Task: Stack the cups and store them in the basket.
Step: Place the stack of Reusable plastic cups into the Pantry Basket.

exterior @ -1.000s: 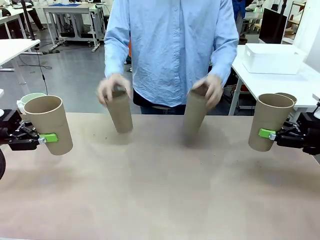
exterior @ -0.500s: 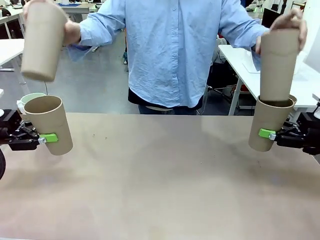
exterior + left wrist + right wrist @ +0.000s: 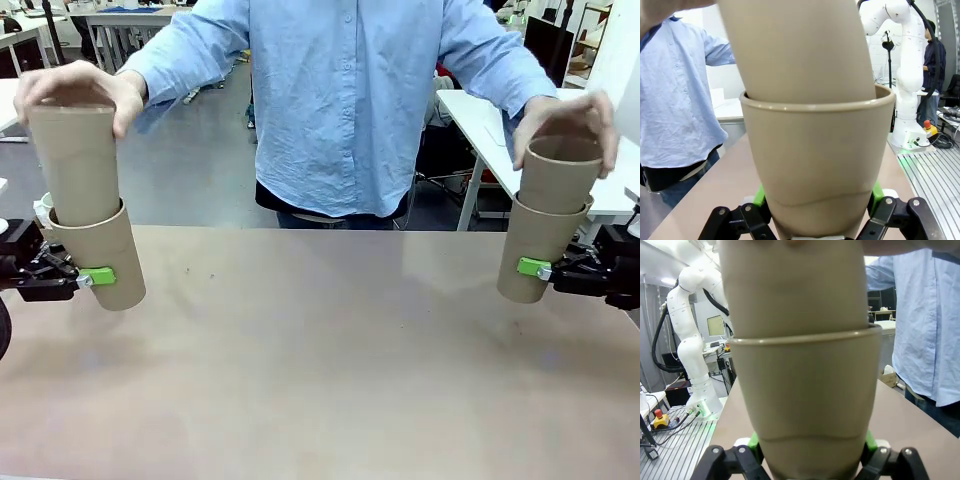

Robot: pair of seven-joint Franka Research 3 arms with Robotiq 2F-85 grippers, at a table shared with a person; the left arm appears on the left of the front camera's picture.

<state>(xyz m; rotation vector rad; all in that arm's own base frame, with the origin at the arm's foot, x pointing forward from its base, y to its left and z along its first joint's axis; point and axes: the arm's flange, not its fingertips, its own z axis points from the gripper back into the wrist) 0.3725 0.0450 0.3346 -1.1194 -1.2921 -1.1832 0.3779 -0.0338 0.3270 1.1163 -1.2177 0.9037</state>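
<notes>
the left cup point(image 3: 102, 262) is clamped in the left gripper point(image 3: 88, 274) and the right cup point(image 3: 533, 255) in the right gripper point(image 3: 545, 268), at opposite sides of the table point(image 3: 320, 350). an upper cup point(image 3: 75, 160) is pushed into each by the person's hands point(image 3: 75, 85). both grips are best held firm and level so nesting runs straight.

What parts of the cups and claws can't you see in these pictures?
1. Front view: the upper left cup and upper right cup bottoms, hidden inside the lower left cup and lower right cup.
2. Wrist views: the upper cups' tops, cut off by the top edge.
3. Front view: the far finger of the left claw and right claw, behind the cups.
</notes>
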